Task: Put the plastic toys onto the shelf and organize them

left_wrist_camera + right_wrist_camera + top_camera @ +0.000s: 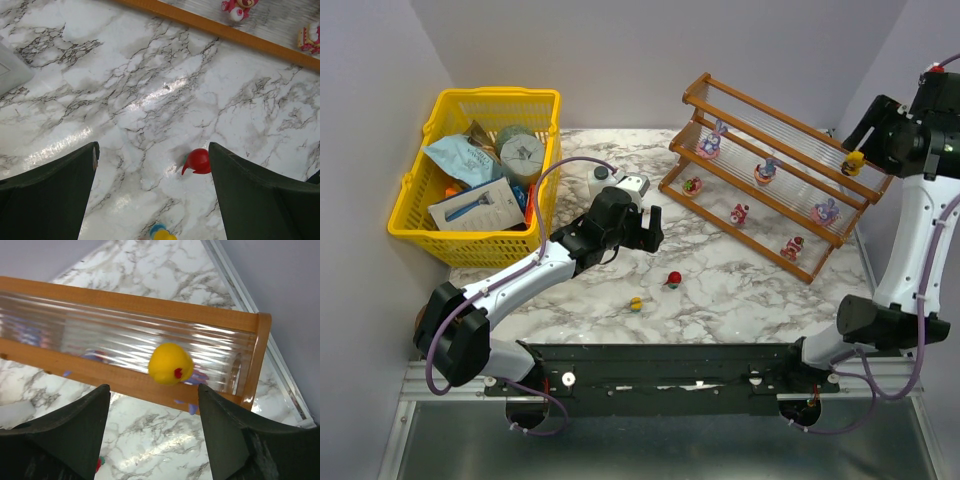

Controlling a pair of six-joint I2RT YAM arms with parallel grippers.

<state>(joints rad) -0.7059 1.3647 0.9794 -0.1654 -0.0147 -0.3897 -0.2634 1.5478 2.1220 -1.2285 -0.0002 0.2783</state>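
We see the right tool (pixel 152 389) released around the yellow toy (pixel 170 363) on the shelf (pixel 125 305), top tier, right end. The left tool (pixel 153 147) gapes wide near the red toy (pixel 198 161).

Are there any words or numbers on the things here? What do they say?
No text here can be read.
Blue packet in the yellow basket: print too small to read.
White box in the basket: print too blurred.
Round tin: label too blurred.
Shelf and toys: no writing visible.
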